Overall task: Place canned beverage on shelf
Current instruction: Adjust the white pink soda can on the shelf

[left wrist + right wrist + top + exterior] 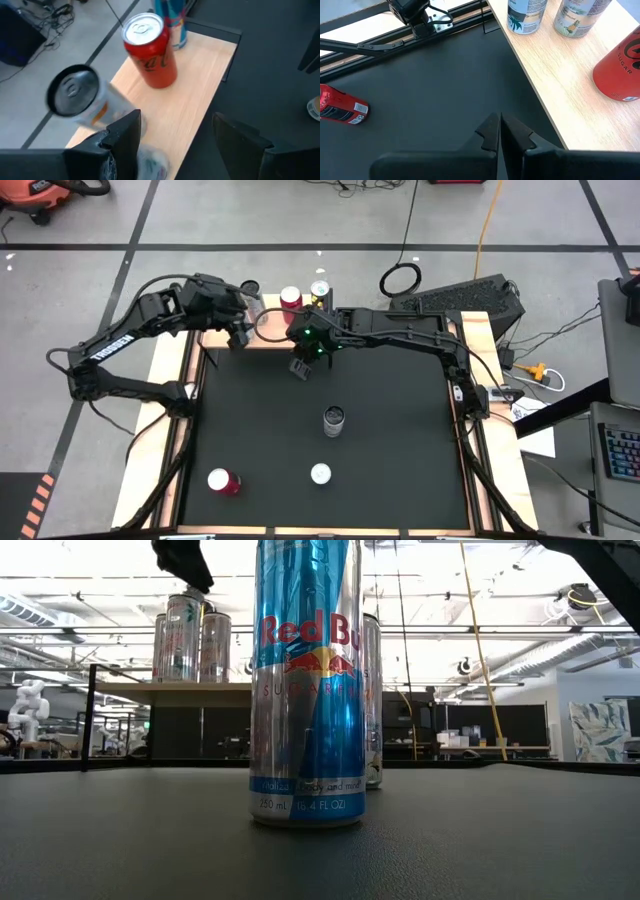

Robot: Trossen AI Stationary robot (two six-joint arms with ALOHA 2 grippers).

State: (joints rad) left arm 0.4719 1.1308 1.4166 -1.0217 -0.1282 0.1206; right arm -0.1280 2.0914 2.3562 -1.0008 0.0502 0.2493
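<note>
The shelf (272, 332) (190, 95) stands at the table's far edge, a light wooden top on thin dark legs. Several cans stand upright on it: a red can (150, 50) (291, 300), a blue can (172, 20), and two pale cans (525, 15) (580, 17). My left gripper (175, 120) (240, 332) hangs open over the shelf's left end, close above a pale can with an orange label (75, 100). Whether a finger touches that can, I cannot tell. My right gripper (499, 132) (300, 367) is shut and empty above the mat, just in front of the shelf.
A tall blue-and-silver can (305, 690) (320, 474) stands on the black mat near the front edge, with another upright can (333, 420) behind it. A red can (223, 482) (342, 107) stands upright at the near left.
</note>
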